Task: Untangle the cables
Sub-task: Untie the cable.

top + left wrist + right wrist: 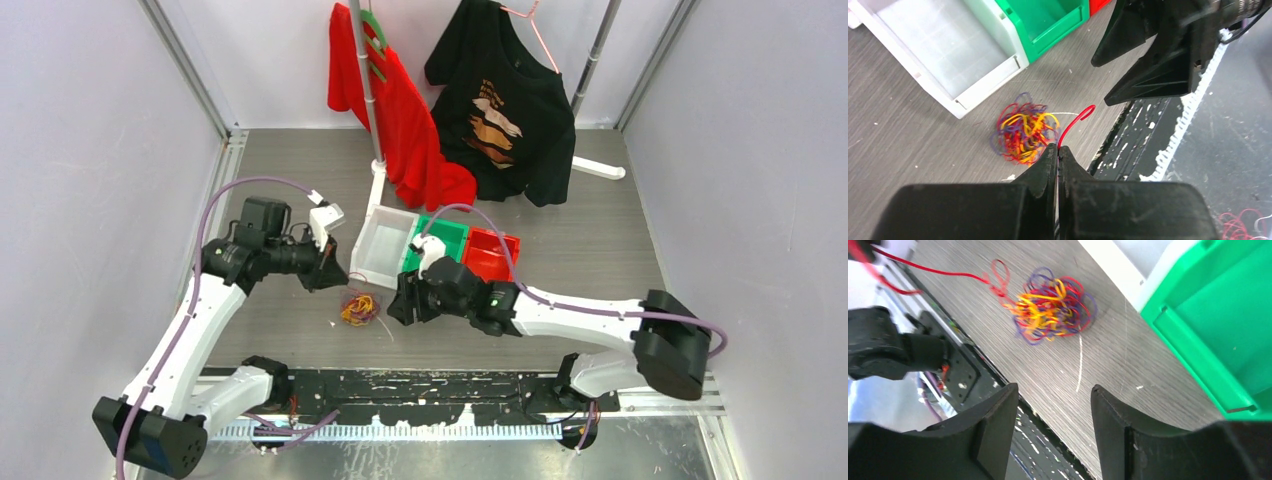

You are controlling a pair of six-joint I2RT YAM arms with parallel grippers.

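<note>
Left wrist view: the left gripper [1058,151] is clamped on one red cable [1075,121], apparently still knotted into the tangle [1023,131], which lies on the table [908,150] just short of the white bin [948,60]. The right gripper [1054,401] hangs open and empty. Next, it should pin the tangle while the left draws the red cable free.

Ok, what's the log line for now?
left fingers: shut on thin red cable | right fingers: open | red-yellow-purple cable tangle: on grey table

Bare table [285,325] left of cables [358,308]; white bin [385,245] close behind; right fingers [993,435] crowd right side.
</note>
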